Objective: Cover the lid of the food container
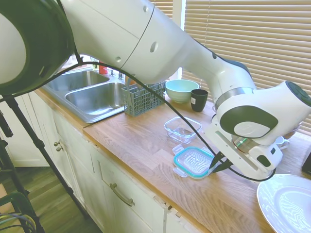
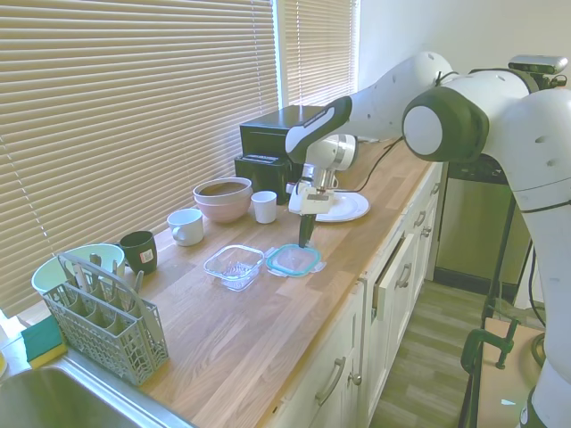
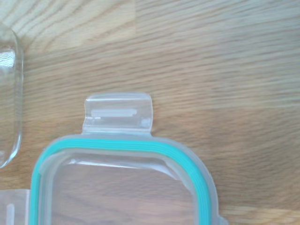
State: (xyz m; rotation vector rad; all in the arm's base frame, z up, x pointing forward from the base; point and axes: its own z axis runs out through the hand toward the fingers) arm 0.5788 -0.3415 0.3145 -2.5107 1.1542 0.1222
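First exterior view: lid (image 1: 193, 161) lay flat near front edge of bench (image 1: 141, 141), just beside tub (image 1: 182, 129), not touching. Gripper (image 1: 217, 164) sat low at lid's far rim; fingers closing on it. Probably placed there to catch the rim for lifting.

Second exterior view: gripper (image 2: 306, 239) pointed down at lid (image 2: 293, 259); tub (image 2: 235, 265) open, uncovered.

Wrist view: lid (image 3: 122, 183) teal-rimmed, one snap tab (image 3: 118, 113) folded outward; tub edge (image 3: 11, 93) close by.

Wooden bench, blinds behind; kitchen.
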